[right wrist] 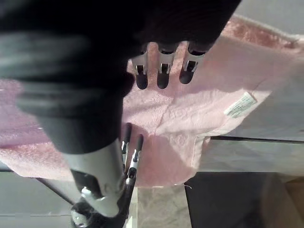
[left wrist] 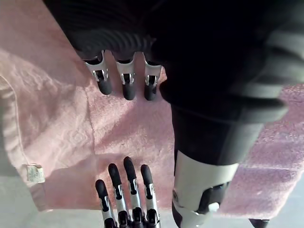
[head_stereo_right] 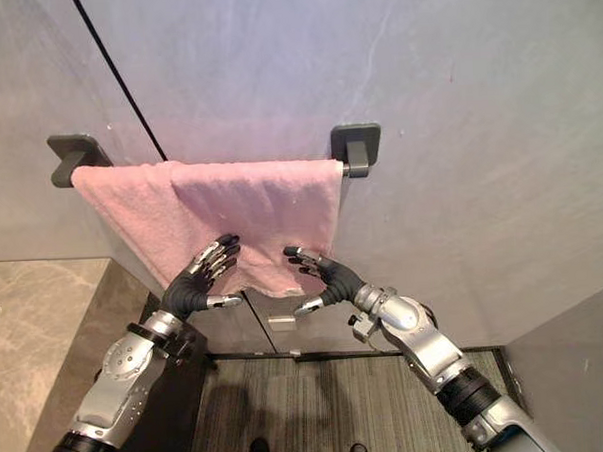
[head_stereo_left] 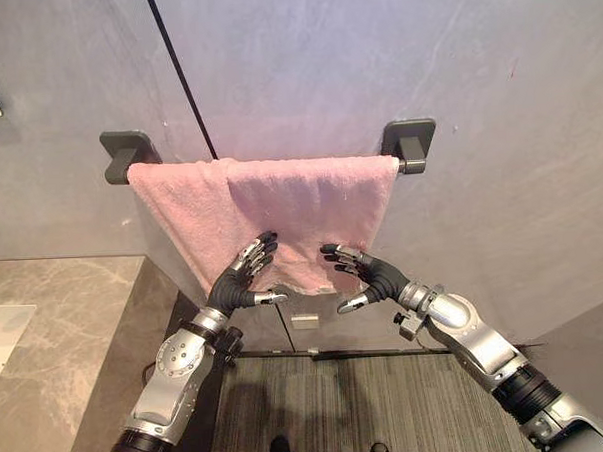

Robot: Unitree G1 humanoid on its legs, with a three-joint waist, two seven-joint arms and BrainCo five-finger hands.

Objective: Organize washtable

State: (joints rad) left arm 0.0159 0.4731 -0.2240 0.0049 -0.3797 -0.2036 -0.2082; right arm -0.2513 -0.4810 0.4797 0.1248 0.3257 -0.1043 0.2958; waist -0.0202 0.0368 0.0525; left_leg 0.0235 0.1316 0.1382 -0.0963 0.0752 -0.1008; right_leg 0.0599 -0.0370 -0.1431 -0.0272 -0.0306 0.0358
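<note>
My left robot hand (head_stereo_left: pixel 242 277) and right robot hand (head_stereo_left: pixel 369 276), fingers spread, grip nothing, near the pink terry towel (head_stereo_left: pixel 290 201); probably soft, limp, light, so pinch its lower hem

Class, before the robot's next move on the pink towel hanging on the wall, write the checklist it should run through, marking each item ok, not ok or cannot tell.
1. Pink towel is draped between the left bracket and the right bracket: ok.
2. Towel hangs flat and even: not ok; its layers overlap and the lower edge is uneven.
3. Left hand is open before the lower towel: ok.
4. Right hand is open and holds nothing: ok.
5. Fingertips touch the cloth: cannot tell.
</note>
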